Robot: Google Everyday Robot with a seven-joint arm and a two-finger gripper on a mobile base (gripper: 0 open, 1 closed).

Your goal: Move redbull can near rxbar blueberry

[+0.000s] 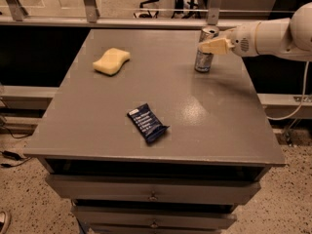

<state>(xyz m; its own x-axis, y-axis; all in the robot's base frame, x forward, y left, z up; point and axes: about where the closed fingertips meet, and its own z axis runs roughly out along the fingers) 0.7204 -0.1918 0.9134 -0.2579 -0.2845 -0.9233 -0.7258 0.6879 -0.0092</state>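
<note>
The redbull can (203, 62), slim and silver-blue, stands upright at the back right of the grey table (219, 126). My gripper (213, 46) reaches in from the right on a white arm and sits at the can's upper half, covering part of it. The rxbar blueberry (147, 123), a flat dark navy wrapper with white text, lies toward the front middle of the table, well apart from the can.
A pale yellow sponge (111, 61) lies at the back left of the table. A metal railing (146, 21) runs behind the table's far edge. Drawers (153, 195) sit under the front edge. A cable (292, 112) hangs at the right.
</note>
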